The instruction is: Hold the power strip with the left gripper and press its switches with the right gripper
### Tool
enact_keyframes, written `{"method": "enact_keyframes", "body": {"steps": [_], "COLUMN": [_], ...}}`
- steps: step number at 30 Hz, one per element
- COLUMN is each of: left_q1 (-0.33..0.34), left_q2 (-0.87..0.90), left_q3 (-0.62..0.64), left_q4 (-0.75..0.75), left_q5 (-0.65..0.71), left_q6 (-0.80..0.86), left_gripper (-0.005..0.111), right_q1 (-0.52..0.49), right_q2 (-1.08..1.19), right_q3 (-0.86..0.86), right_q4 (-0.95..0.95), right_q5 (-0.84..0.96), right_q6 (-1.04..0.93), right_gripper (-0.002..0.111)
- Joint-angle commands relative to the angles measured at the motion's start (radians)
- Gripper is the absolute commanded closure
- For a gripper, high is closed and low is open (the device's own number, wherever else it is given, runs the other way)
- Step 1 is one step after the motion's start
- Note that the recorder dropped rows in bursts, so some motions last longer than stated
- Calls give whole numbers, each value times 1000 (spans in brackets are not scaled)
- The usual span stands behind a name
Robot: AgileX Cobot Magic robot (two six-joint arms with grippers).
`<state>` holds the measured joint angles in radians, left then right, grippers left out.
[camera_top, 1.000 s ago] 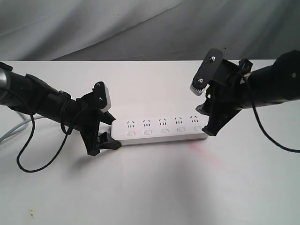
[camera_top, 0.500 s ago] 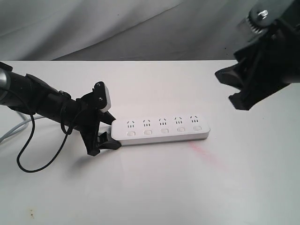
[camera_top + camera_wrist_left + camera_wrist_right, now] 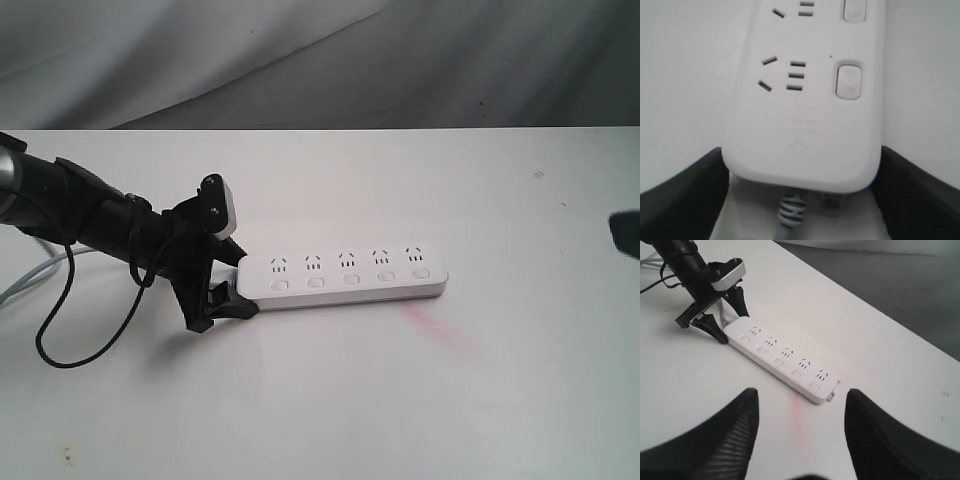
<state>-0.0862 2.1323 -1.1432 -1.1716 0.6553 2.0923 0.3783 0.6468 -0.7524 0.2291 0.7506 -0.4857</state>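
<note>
White table (image 3: 400, 400), power strip (image 3: 345, 277), embossing (image 3: 800, 132) illegible

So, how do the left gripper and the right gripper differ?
The black left gripper clamps the cord end of the long white plastic power strip; the black right gripper holds nothing, jaws wide. The left gripper touches the strip; the right gripper hangs clear of it. Both are two-finger claws.

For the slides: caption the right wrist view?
Open right pincer hovers clear of the power strip, held at its cord end by the left pincer.
</note>
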Motion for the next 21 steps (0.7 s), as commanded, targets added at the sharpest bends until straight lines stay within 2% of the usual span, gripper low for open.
{"method": "enact_keyframes", "body": {"steps": [1, 8, 11, 16, 21], "left_q1": [-7, -7, -7, -7, -7], "left_q2": [1, 1, 1, 1, 1], "left_q3": [-2, -2, -2, -2, -2], "left_q4": [1, 1, 1, 1, 1], "left_q5": [-5, -5, -5, -5, -5], "left_q6": [2, 2, 2, 2, 2], "left_gripper": [47, 47, 47, 47, 47], "right_q1": [-7, -7, -7, -7, -7], "right_q2": [-103, -140, -140, -140, -140], "right_q3": [143, 261, 266, 266, 266], "right_q4": [20, 79, 84, 84, 122], "right_q5": [-44, -81, -85, -82, 0], "right_q6": [26, 26, 26, 26, 31], "right_gripper": [59, 61, 73, 106, 108]}}
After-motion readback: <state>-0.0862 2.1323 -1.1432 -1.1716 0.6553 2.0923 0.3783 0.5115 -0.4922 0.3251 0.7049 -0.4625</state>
